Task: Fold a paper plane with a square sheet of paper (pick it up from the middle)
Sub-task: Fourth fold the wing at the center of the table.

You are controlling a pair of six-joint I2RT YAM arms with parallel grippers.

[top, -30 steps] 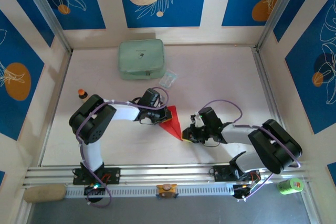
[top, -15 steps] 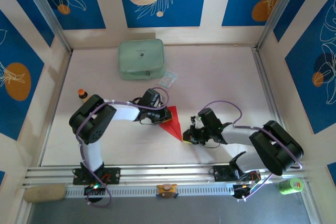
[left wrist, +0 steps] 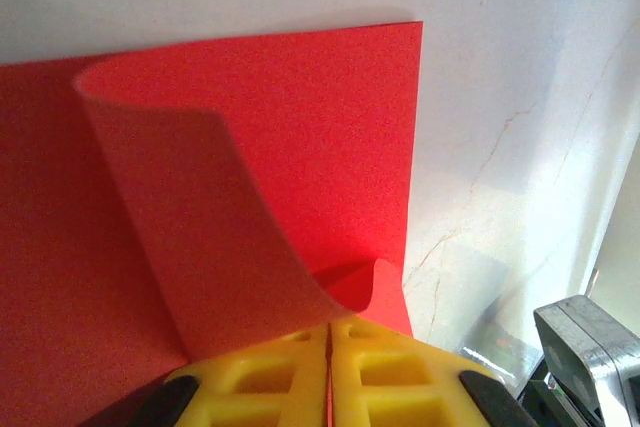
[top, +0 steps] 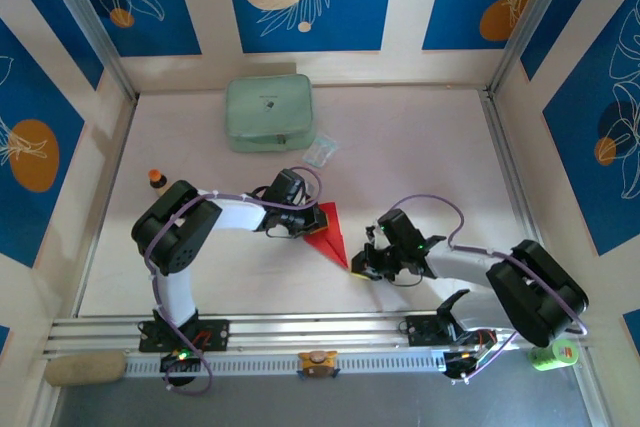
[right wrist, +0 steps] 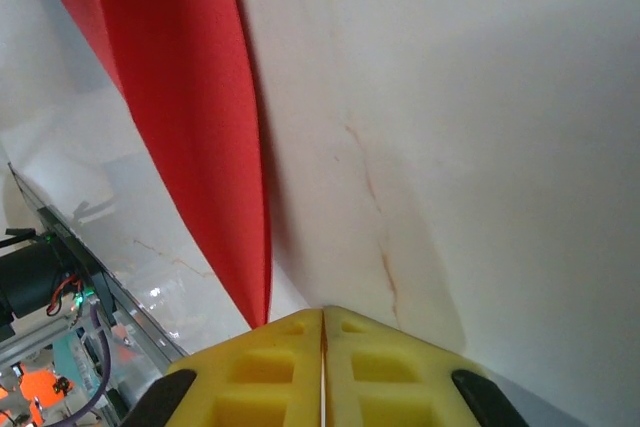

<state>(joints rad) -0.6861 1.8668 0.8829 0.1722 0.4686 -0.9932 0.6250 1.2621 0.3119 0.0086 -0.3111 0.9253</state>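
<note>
I see my left gripper (left wrist: 327, 335) pinching the curled edge of the red sheet of paper (left wrist: 300, 117). My right gripper (right wrist: 322, 317): jaws pressed together, just beside the paper's pointed tip.

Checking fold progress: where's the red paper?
Top view: the red paper lies mid-table between the arms, left claw pinching its left edge, right claw shut at its near tip.

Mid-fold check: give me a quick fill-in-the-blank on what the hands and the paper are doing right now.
The left hand is shut on the sheet of paper, whose colour is ____.
The right hand, at the paper's pointed tip, is ____.
The clear packet lies beside the pale ____ pouch.
Missing: red; shut; green.
</note>
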